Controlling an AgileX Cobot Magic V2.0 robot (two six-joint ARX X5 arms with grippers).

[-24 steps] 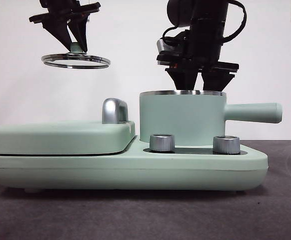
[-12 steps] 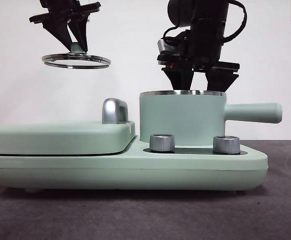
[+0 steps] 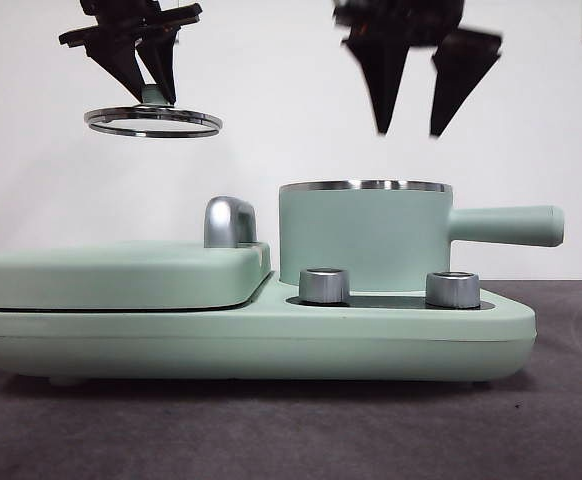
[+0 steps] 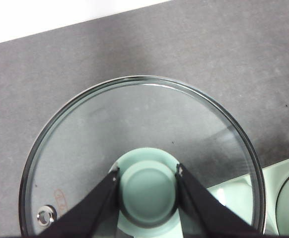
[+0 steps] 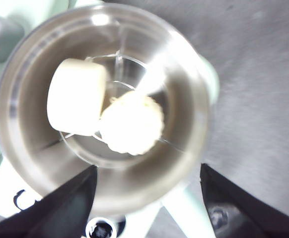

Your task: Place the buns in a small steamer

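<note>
The mint-green small steamer (image 3: 366, 235) stands on the right of the cooker base, its handle pointing right. In the right wrist view both buns lie inside its steel pot (image 5: 184, 74): the smooth cylinder bun (image 5: 76, 103) and the pleated bun (image 5: 132, 122) side by side. My right gripper (image 3: 418, 128) is open and empty, well above the steamer's rim. My left gripper (image 3: 149, 88) is shut on the green knob (image 4: 147, 186) of the steamer's glass lid (image 3: 152, 121), holding it high at the left.
The flat mint-green griddle lid (image 3: 121, 273) with a chrome handle (image 3: 228, 221) covers the left of the cooker base (image 3: 251, 345). Two steel knobs (image 3: 324, 285) stand at the steamer's foot. Dark table surface lies in front.
My right gripper has risen from inside the steamer's rim to well above it, jaws open and empty. The left gripper with the lid has not moved.
</note>
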